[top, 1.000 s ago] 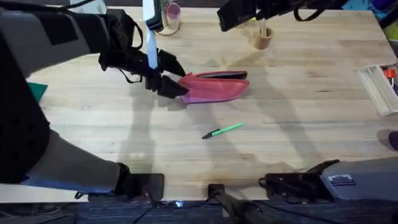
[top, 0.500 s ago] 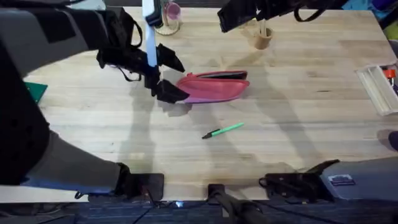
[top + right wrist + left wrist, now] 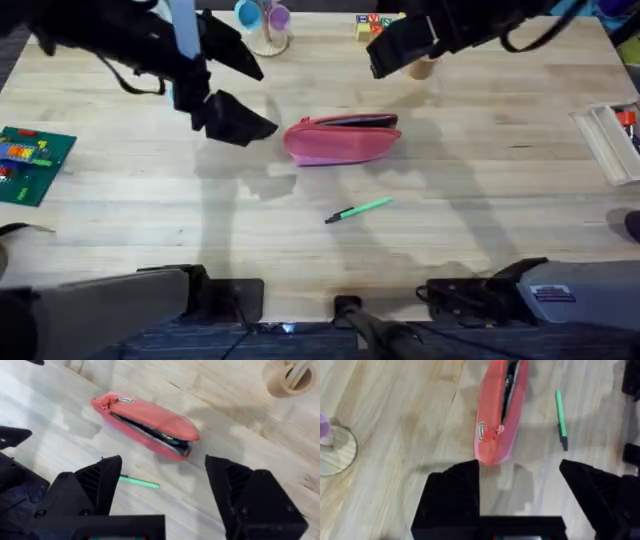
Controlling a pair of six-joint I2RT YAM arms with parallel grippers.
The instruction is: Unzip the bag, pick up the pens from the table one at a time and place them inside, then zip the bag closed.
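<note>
The inside of the bag is looking dark through the open zipper, so what is lying in there is too hard to tell. The small label on the bag is showing marks too tiny to read. The clear box is running off the picture's right edge. The green board is getting cut off on the left.

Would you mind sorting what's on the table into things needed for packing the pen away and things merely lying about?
Needed: the bag, already unzipped; the green pen on the table.

Lying about: the clear box of sticks; the green board of bricks; the wooden cup.
</note>
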